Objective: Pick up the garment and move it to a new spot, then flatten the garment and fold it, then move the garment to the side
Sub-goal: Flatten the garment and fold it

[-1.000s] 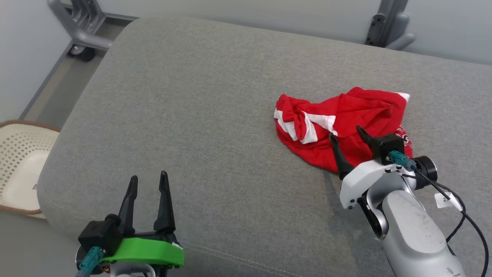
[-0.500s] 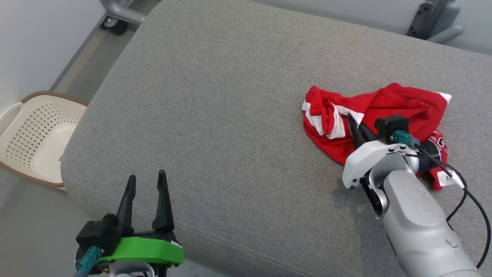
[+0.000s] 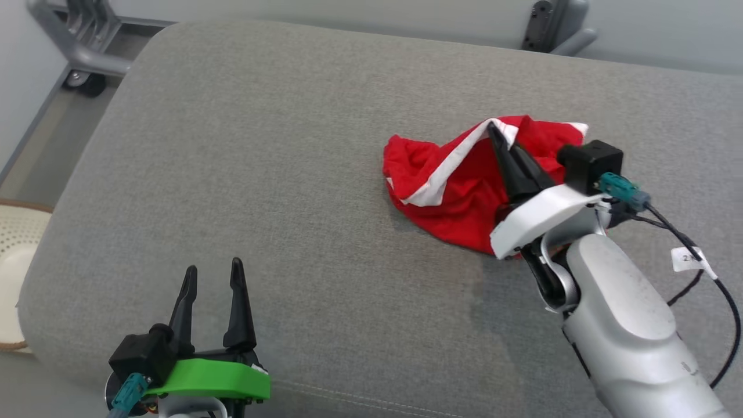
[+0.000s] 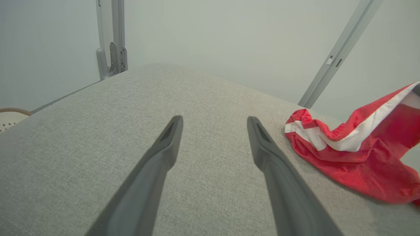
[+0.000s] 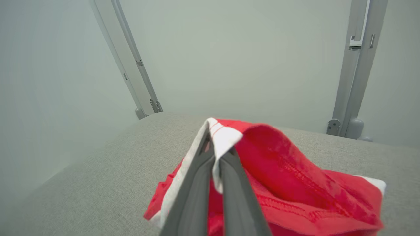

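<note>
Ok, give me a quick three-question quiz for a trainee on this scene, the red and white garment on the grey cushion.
1. True or false: the right gripper has its jaws shut on the white band of the red fabric garment.
2. Pick one. The left gripper has: A, jaws open above the grey woven cushion, holding nothing; B, jaws shut on the garment; C, jaws shut and empty.
3. In the head view, at which edge does the cream perforated basket sit?
Key: 1 true; 2 A; 3 the left edge.
</note>
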Robot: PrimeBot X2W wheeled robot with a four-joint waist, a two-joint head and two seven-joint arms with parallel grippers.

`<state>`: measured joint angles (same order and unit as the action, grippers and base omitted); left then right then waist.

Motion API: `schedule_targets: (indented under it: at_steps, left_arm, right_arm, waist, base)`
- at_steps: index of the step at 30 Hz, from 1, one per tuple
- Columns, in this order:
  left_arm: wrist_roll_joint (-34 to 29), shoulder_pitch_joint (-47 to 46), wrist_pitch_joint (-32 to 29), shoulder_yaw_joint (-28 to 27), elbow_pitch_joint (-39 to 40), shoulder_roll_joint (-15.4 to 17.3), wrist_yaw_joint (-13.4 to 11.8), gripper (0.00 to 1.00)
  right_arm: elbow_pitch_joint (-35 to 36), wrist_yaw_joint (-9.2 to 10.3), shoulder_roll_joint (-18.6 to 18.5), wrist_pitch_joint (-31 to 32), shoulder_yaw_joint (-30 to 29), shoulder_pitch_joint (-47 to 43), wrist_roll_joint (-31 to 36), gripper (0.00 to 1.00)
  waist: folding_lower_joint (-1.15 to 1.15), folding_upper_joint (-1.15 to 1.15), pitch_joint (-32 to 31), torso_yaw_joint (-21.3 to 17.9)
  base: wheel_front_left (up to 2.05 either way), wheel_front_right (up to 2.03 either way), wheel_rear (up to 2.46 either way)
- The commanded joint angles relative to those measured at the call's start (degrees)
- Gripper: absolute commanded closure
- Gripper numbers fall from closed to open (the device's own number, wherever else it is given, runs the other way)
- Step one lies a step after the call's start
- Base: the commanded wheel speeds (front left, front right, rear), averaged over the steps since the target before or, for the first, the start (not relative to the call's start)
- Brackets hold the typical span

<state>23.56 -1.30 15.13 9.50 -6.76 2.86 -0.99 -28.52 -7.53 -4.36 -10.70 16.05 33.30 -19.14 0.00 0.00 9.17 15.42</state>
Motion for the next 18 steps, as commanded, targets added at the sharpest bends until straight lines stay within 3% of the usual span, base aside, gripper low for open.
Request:
schedule_targets:
  at_steps: [1, 10, 18]
  left_arm:
    - [-0.95, 0.02, 0.0, -0.08, -0.1, 0.07, 0.19, 0.0]
    - [-1.42, 0.51, 0.0, -0.46, -0.37, 0.09, 0.42, 0.0]
    - [-2.19, -1.26, 0.0, -0.08, -0.79, 0.09, 1.27, 0.0]
  right_arm:
    - [0.68, 0.09, -0.83, 0.39, -0.27, -1.43, -0.82, 1.0]
    - [16.84, 0.07, -5.84, 9.64, -9.8, -12.71, -5.58, 1.0]
    - [16.25, 0.05, -6.6, 15.56, -15.02, -16.51, -6.95, 1.0]
  waist:
    - [0.0, 0.0, -1.75, -3.82]
    - [0.0, 0.0, -2.05, -8.93]
    - [0.0, 0.0, 0.26, -9.57]
  base:
    - [0.0, 0.0, 0.0]
    - [0.0, 0.0, 0.0]
    - [0.0, 0.0, 0.0]
